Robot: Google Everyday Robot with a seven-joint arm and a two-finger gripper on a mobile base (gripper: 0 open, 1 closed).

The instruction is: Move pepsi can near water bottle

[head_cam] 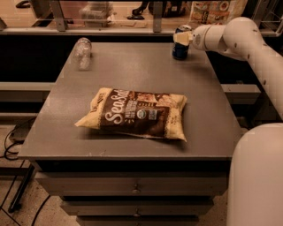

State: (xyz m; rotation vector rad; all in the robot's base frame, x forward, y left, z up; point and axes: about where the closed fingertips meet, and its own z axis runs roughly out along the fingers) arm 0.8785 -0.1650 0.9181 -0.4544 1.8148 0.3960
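The pepsi can (180,49) stands upright near the far right corner of the grey table (132,79). It is dark blue with a silver top. My gripper (182,38) is at the can's upper part, reaching in from the right on the white arm (234,35); it covers part of the can. The water bottle (82,53) is clear and crinkled and lies near the far left corner, well apart from the can.
A large brown and cream chip bag (137,114) lies in the middle of the table, between front edge and can. A shelf with boxes (212,11) runs behind the table. The robot's white base (256,176) is at the front right.
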